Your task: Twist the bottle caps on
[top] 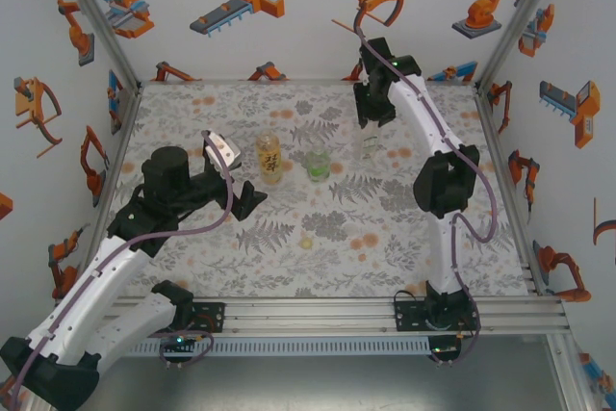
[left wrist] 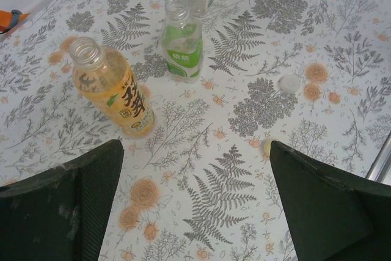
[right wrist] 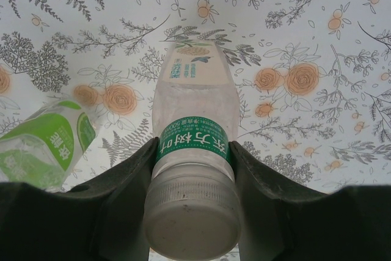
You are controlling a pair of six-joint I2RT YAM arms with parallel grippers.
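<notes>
Right wrist view: my right gripper (right wrist: 192, 154) is clamped around the neck of the slim colourless bottle (right wrist: 192, 99), just under the fitted cap (right wrist: 192, 212) sitting on its mouth. The squat green bottle (right wrist: 43, 151) stands close beside it. My left gripper (left wrist: 195, 148) hangs with its jaws spread wide, grasping nothing, above the flowered table (left wrist: 342, 41). Ahead of it the amber bottle (left wrist: 113, 87) stands uncapped. A loose whitish cap (left wrist: 289, 83) and a pale yellow cap (left wrist: 267, 146) lie on the cloth, apart from the bottles.

Open table (top: 366, 257) around three bottles (top: 269, 159)
</notes>
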